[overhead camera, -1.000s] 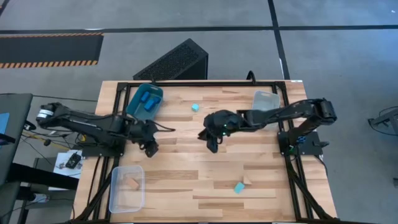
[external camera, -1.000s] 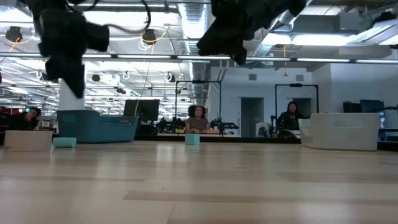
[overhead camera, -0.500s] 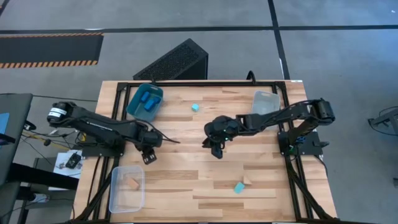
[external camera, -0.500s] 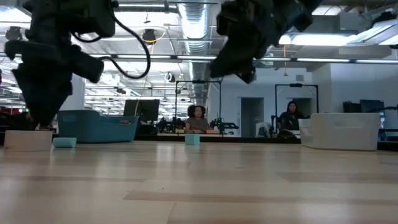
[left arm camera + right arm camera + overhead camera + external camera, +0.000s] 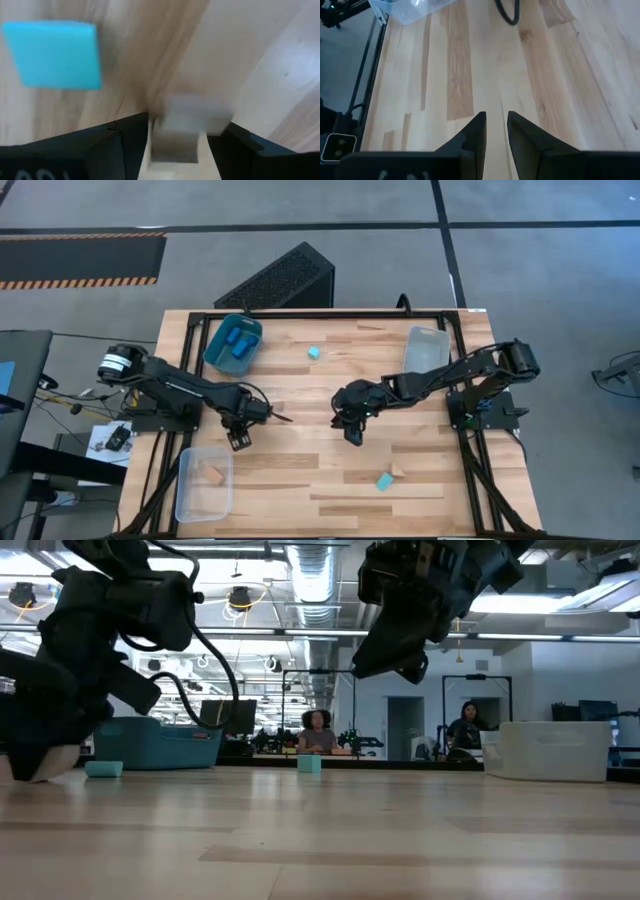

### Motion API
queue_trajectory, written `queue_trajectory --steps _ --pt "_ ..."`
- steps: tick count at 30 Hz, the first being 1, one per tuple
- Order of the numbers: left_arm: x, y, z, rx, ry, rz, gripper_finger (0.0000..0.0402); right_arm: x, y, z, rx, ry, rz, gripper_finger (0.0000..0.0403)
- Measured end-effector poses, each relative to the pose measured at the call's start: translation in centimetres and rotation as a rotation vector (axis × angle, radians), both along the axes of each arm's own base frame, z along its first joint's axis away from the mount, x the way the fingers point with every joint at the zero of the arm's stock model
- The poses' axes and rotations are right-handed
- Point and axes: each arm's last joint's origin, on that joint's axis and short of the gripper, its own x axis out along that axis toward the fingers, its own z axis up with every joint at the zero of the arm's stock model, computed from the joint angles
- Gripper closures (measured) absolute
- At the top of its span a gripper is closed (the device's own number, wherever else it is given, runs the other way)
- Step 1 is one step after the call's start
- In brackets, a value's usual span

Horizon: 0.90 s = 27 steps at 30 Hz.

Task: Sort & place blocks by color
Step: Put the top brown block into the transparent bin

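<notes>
Blocks first: a cyan block (image 5: 384,481) sits just beside a tan wedge (image 5: 398,471) near the front edge, and a tan block (image 5: 213,474) lies in the near clear bin (image 5: 190,505). The left tool (image 5: 240,440) has come nearer and dropped to the tabletop (image 5: 300,460), straddling a pale block (image 5: 182,131); whether it grips, I cannot tell. The right tool (image 5: 353,433), also nearer than a second ago, hovers narrow and empty. Beyond, a cyan cube (image 5: 314,353) is unmoved, and dark blue blocks (image 5: 238,340) fill the teal bin (image 5: 215,355).
</notes>
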Motion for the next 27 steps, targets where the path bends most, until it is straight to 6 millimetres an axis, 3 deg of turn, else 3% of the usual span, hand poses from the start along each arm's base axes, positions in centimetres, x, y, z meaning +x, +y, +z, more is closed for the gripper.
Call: queue_trajectory --steps 8,18,27 --pt "0.4 -0.2 0.1 0.027 -0.045 0.036 0.0306 0.5 -0.3 0.6 0.036 -0.068 -0.038 0.0301" --pt "1.3 -0.3 0.5 0.071 -0.118 0.095 0.0305 1.7 -1.2 2.8 0.099 -0.319 -0.134 0.0301" --pt "3.1 -0.7 3.2 0.102 -0.228 0.080 0.0303 1.8 -2.2 2.9 0.112 -0.329 -0.144 0.0301"
